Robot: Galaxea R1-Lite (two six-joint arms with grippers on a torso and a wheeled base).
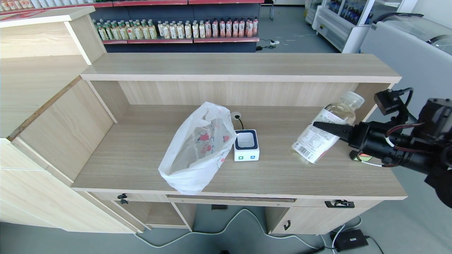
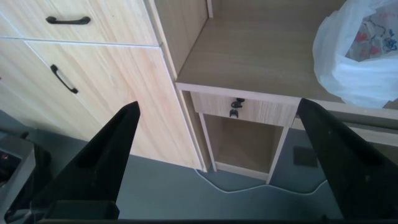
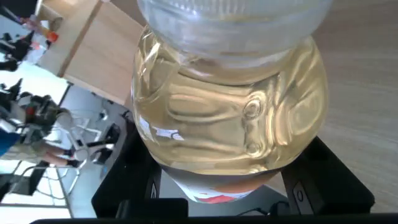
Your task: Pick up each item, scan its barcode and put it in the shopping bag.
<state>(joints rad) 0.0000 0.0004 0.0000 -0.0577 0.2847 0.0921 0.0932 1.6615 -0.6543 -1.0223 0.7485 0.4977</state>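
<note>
Right claw (image 1: 319, 129) is clamped on the tilted bottle (image 1: 312, 144) over the counter (image 1: 282, 171); left claw (image 2: 219, 107) stands apart.

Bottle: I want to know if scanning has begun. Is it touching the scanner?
Apart. The head view shows a wide strip of bare counter between the tilted bottle and the scanner.

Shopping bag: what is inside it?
Red and blue printed shapes show through the shopping bag. Items or the bag's own print, I cannot tell; folds cover its bottom.
</note>
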